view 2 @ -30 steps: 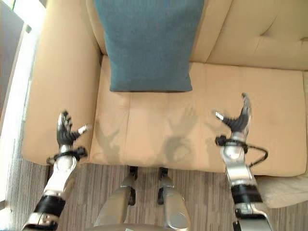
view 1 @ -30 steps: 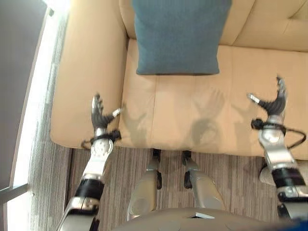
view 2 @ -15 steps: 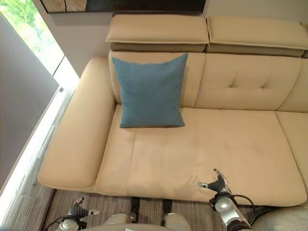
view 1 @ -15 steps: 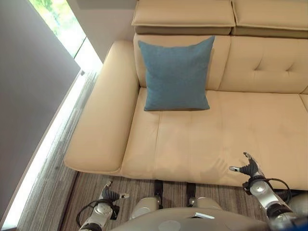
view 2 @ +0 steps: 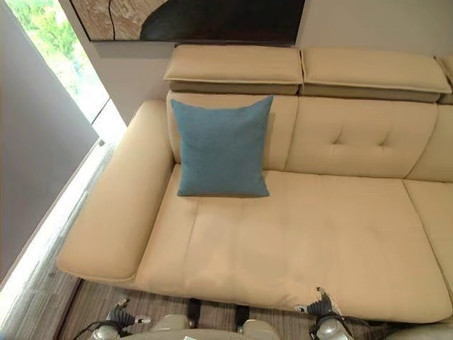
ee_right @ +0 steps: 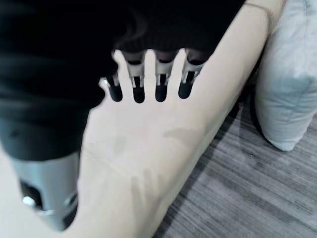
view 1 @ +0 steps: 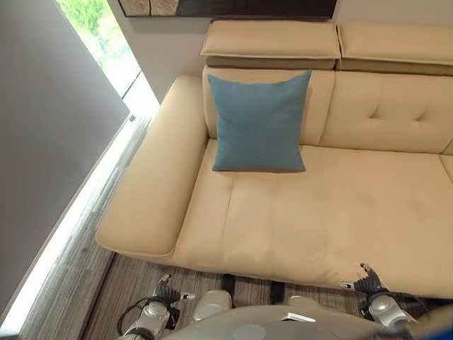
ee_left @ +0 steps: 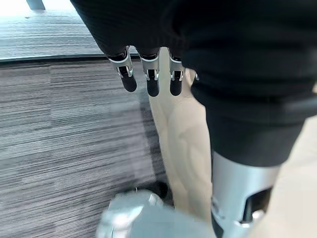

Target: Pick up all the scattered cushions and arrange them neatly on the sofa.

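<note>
Left eye: square blue fabric cushion (view 1: 258, 122) propped upright against the backrest of the cream leather sofa (view 1: 340, 212), near its left armrest. Left hand (view 1: 168, 292) and right hand (view 1: 367, 282) low by the seat's front edge, fingers spread, holding nothing.

Right eye: same scene, plus a dark framed picture (view 2: 198, 19) on the wall above.

Left wrist: fingers (ee_left: 148, 79) straight over grey striped carpet (ee_left: 64, 139), nothing held.

Right wrist: fingers (ee_right: 161, 84) straight and empty over the sofa seat; pale grey cushion (ee_right: 290, 84) down on the carpet, leaning against the sofa front.
</note>
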`<state>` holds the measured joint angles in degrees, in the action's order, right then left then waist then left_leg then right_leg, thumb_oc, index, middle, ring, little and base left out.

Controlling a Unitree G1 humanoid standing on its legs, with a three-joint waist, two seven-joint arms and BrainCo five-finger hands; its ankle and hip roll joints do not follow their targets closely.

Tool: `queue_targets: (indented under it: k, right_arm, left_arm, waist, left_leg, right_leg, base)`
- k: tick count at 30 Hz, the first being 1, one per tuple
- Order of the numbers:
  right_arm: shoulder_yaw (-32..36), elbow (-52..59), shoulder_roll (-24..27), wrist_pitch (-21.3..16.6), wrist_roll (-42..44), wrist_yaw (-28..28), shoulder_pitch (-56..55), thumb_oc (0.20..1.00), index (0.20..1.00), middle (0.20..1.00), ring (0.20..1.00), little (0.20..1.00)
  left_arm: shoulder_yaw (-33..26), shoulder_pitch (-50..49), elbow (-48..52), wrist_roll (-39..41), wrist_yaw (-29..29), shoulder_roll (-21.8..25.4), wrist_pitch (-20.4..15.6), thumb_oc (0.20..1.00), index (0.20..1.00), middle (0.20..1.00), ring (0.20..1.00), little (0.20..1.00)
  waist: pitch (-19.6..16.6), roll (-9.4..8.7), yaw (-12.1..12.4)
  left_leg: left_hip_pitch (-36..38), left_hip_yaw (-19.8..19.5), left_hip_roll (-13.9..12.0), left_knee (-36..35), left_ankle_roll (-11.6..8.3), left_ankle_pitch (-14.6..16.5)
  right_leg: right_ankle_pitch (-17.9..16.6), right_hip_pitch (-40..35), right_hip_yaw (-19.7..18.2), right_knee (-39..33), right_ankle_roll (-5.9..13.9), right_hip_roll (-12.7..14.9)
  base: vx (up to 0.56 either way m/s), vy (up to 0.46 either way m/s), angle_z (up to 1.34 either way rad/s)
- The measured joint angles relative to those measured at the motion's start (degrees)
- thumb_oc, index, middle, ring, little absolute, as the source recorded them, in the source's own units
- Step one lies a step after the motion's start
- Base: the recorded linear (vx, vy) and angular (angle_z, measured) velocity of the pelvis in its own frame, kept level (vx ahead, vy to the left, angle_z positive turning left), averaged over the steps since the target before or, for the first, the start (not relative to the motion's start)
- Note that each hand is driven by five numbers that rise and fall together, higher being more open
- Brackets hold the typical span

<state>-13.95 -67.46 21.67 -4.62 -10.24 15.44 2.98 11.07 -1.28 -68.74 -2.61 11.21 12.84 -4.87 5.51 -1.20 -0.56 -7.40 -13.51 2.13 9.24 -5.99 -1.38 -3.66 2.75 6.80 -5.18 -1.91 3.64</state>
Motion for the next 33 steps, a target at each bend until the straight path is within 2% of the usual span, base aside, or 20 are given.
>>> queue_targets:
  k: [2, 4, 6, 9, 11, 12, 13, 15, 17, 19, 20, 21, 23, 24, 26, 28, 29, 30, 31, 33]
  right_arm:
    - [-0.2, -0.1, 0.7, 0.3, 0.0, -0.1, 0.3, 1.000, 1.000, 1.000, 1.000, 1.000]
    - [0.9, -1.1, 1.2, 1.2, 0.0, -0.2, 1.2, 1.000, 1.000, 1.000, 1.000, 1.000]
    - [1.8, -1.7, -0.1, 1.4, 0.0, 0.0, 1.4, 1.000, 1.000, 1.000, 1.000, 1.000]
    - [2.0, -2.1, -1.1, 1.9, 0.0, -0.1, 3.6, 1.000, 1.000, 1.000, 1.000, 1.000]
    - [1.8, -2.4, -2.3, 2.5, -0.1, -0.1, 3.2, 1.000, 1.000, 1.000, 1.000, 1.000]
    - [1.5, -2.4, -2.9, 2.5, -0.1, -0.1, 3.5, 1.000, 1.000, 1.000, 1.000, 1.000]
    - [0.1, -3.1, -2.9, 2.5, 0.0, -0.2, 4.0, 1.000, 1.000, 1.000, 1.000, 1.000]
    - [0.0, -3.2, -3.4, 2.4, 0.0, -0.7, 3.0, 1.000, 1.000, 1.000, 1.000, 1.000]
    - [0.1, -3.1, -3.6, 2.4, 0.0, -0.7, 2.9, 1.000, 1.000, 1.000, 1.000, 1.000]
    - [0.5, -3.1, -3.7, 2.4, 0.0, -0.6, 2.8, 1.000, 1.000, 1.000, 1.000, 1.000]
    - [0.5, -3.0, -3.6, 2.4, 0.0, -0.6, 2.6, 1.000, 1.000, 1.000, 1.000, 1.000]
    - [0.5, -3.1, -3.6, 2.3, 0.0, -0.6, 2.2, 1.000, 1.000, 1.000, 1.000, 1.000]
    - [0.4, -3.2, -3.8, 2.3, 0.2, -0.6, 0.8, 1.000, 1.000, 1.000, 1.000, 1.000]
    - [0.3, -3.3, -3.9, 2.3, 0.4, -0.6, 0.5, 1.000, 1.000, 1.000, 1.000, 1.000]
    - [0.3, -3.6, -3.2, 2.4, 0.5, -0.1, -0.6, 1.000, 1.000, 1.000, 1.000, 1.000]
    - [0.3, -4.6, -2.6, 2.5, 0.6, 0.1, -0.6, 1.000, 1.000, 1.000, 1.000, 1.000]
    - [0.2, -5.0, -2.5, 2.6, 0.6, 0.1, -0.5, 1.000, 1.000, 1.000, 1.000, 1.000]
    - [-0.2, -5.1, -2.5, 2.8, 0.6, 0.2, 0.4, 1.000, 1.000, 1.000, 1.000, 1.000]
    - [-1.3, -6.1, -3.3, 3.6, 0.6, 0.2, 1.2, 1.000, 1.000, 1.000, 1.000, 1.000]
    - [-1.3, -6.0, -3.2, 3.7, 0.6, 0.4, 2.4, 1.000, 1.000, 1.000, 1.000, 1.000]
  left_arm:
    - [0.1, 1.4, 0.2, 0.0, -0.1, -1.2, 0.0, 1.000, 1.000, 1.000, 1.000, 1.000]
    - [0.8, 3.4, 0.5, 0.1, -0.1, -1.4, -0.4, 1.000, 1.000, 1.000, 1.000, 1.000]
    - [0.9, 4.8, 0.4, 0.4, 0.0, -0.7, -0.4, 1.000, 1.000, 1.000, 1.000, 1.000]
    - [1.4, 5.1, 0.0, 0.9, -0.3, -0.6, -0.4, 1.000, 1.000, 1.000, 1.000, 1.000]
    - [1.6, 5.1, 0.1, 0.9, -0.3, 0.5, -0.4, 1.000, 1.000, 1.000, 1.000, 1.000]
    - [1.8, 4.9, 0.1, 0.9, -0.4, 1.1, -0.4, 1.000, 1.000, 1.000, 1.000, 1.000]
    - [1.5, 4.9, 0.2, 0.8, -0.8, 1.3, -0.4, 1.000, 1.000, 1.000, 1.000, 1.000]
    - [1.1, 3.5, 0.2, 0.8, -1.2, 2.0, -0.3, 1.000, 1.000, 1.000, 1.000, 1.000]
    - [1.1, 1.3, 0.2, 0.8, -1.4, 2.9, -0.3, 1.000, 1.000, 1.000, 1.000, 1.000]
    - [1.0, 1.3, 0.1, 0.8, -1.5, 3.0, -0.1, 1.000, 1.000, 1.000, 1.000, 1.000]
    - [1.1, 1.1, 0.1, 0.8, -1.7, 2.7, 0.3, 1.000, 1.000, 1.000, 1.000, 1.000]
    - [1.2, 1.2, 0.2, 0.8, -2.0, 2.4, 0.2, 1.000, 1.000, 1.000, 1.000, 1.000]
    - [1.3, 2.0, 0.2, 0.8, -2.1, 2.5, 0.3, 1.000, 1.000, 1.000, 1.000, 1.000]
    - [1.7, 2.6, 0.3, 0.8, -2.1, 2.6, 0.3, 1.000, 1.000, 1.000, 1.000, 1.000]
    - [3.6, 2.8, 0.5, 0.8, -2.1, 1.7, 0.6, 1.000, 1.000, 1.000, 1.000, 1.000]
    - [4.3, 3.2, 0.5, 0.8, -2.2, 0.9, 0.6, 1.000, 1.000, 1.000, 1.000, 1.000]
    - [4.7, 3.2, 0.4, 0.8, -2.2, 0.3, 0.6, 1.000, 1.000, 1.000, 1.000, 1.000]
    - [4.7, 3.7, 0.0, 0.8, -2.3, -0.6, 0.7, 1.000, 1.000, 1.000, 1.000, 1.000]
    - [4.7, 6.0, 0.0, 0.8, -2.3, -1.7, 0.7, 1.000, 1.000, 1.000, 1.000, 1.000]
    - [5.5, 7.8, 0.1, 0.8, -2.2, -3.7, 0.4, 1.000, 1.000, 1.000, 1.000, 1.000]
  waist:
    - [-0.2, 1.89, -1.5]
    - [-0.3, 3.95, -2.4]
    - [0.5, 1.88, -3.0]
    - [2.2, -0.08, -3.0]
    - [3.1, -1.40, -2.8]
    - [3.4, -1.00, -2.0]
    - [4.7, 1.60, -1.3]
    - [4.1, 1.95, 0.9]
    - [2.8, 1.14, 2.5]
    - [2.1, -0.30, 3.0]
    - [1.8, -0.33, 2.8]
    - [1.5, 0.27, 2.7]
    - [1.4, 0.02, 2.7]
    - [1.3, -0.57, 2.8]
    - [0.6, -1.13, 2.3]
    - [0.5, -1.17, 1.5]
    - [0.4, -0.96, 1.2]
    - [0.2, -0.25, 0.7]
    - [0.7, -0.27, -0.6]
    - [1.2, 0.44, -1.5]
  left_leg:
    - [2.1, 0.1, -0.9, -2.0, 1.09, 2.0]
    - [4.7, 1.1, -2.2, -7.9, 3.57, 3.3]
    - [5.1, 2.4, 0.1, -8.4, 4.73, 2.8]
    - [4.0, 7.5, 3.3, -9.1, 7.99, 1.3]
    - [2.7, 11.3, 4.9, -7.8, 9.98, 1.0]
    - [1.5, 13.4, 4.5, -7.4, 11.47, 0.8]
    - [0.9, 15.4, 1.9, -7.0, 12.28, 0.3]
    - [2.4, 17.3, 0.4, -8.4, 11.70, 0.9]
    - [1.9, 19.4, 0.3, -9.2, 10.33, 0.7]
    - [0.8, 20.3, 0.3, -9.3, 8.70, -0.1]
    - [0.4, 20.1, -0.1, -9.3, 7.99, -0.6]
    - [0.4, 19.4, -1.2, -9.1, 6.29, -1.0]
    - [0.1, 19.0, -2.7, -7.9, 4.01, -1.7]
    - [0.0, 18.1, -2.8, -7.4, 2.66, -2.2]
    - [-0.4, 12.1, -3.0, -5.4, 2.43, -3.0]
    - [-0.7, 4.5, -0.7, -2.9, 2.01, -2.3]
    - [-0.1, 0.0, 0.9, -3.0, 3.23, -0.8]
    - [1.3, -1.6, 1.6, -3.2, 3.51, -0.6]
    - [1.2, -4.5, 2.9, -1.5, 3.67, 1.0]
    - [0.8, -4.5, 4.0, -0.5, 5.55, 3.8]
  right_leg:
    - [-1.3, 0.2, -0.1, 0.1, 0.86, -0.1]
    - [-1.1, 1.5, -1.0, 1.2, 2.72, -0.6]
    - [-1.7, 4.2, -2.8, 3.5, 3.75, 1.2]
    - [-2.5, 9.2, -7.9, 7.1, 6.97, 4.0]
    - [-3.5, 11.4, -7.2, 7.1, 8.96, 6.0]
    - [-1.7, 12.5, -5.0, 8.6, 8.74, 6.7]
    - [3.5, 15.2, 1.6, 20.7, 7.94, 5.9]
    - [9.2, 14.0, 2.6, 30.9, 7.63, 4.5]
    - [12.5, 10.5, 3.9, 30.4, 7.68, 4.4]
    - [14.8, 7.2, 5.0, 24.9, 7.36, 4.3]
    - [15.0, 4.6, 4.9, 19.2, 5.38, 3.1]
    - [13.8, 3.4, 4.8, 16.7, 5.06, 1.4]
    - [13.8, 3.1, 4.2, 16.8, 3.42, -0.8]
    - [14.0, 3.2, 3.5, 16.9, 1.46, -0.9]
    - [13.8, 3.6, 3.1, 17.2, -0.27, -1.6]
    - [11.6, 4.0, 0.1, 16.5, -0.86, -1.5]
    - [8.9, 3.6, -2.9, 13.8, -0.01, -2.0]
    - [6.6, 3.2, -5.0, 11.1, 0.45, -2.2]
    - [4.5, 3.5, -7.8, 10.0, 2.46, -1.9]
    - [2.2, 6.5, -12.8, 9.7, 5.07, -1.6]
  base:
    - [-0.10, 0.214, -0.24]
    - [-0.19, 0.271, -0.23]
    - [-0.20, 0.207, -0.50]
    - [-0.21, 0.121, -0.71]
    - [-0.21, 0.095, -0.67]
    - [-0.20, 0.058, -0.96]
    - [-0.15, 0.034, -0.95]
    - [-0.13, -0.064, -0.91]
    - [-0.05, -0.106, -0.70]
    - [-0.01, -0.117, -0.40]
    - [-0.06, -0.195, -0.05]
    - [-0.09, -0.178, 0.04]
    - [-0.09, -0.107, 0.07]
    - [-0.07, -0.048, -0.07]
    - [-0.13, -0.019, -0.25]
    - [-0.16, 0.061, -0.75]
    - [-0.18, 0.175, -1.45]
    - [-0.19, 0.225, -1.61]
    - [-0.32, 0.307, -1.25]
    - [-0.35, 0.279, -1.32]
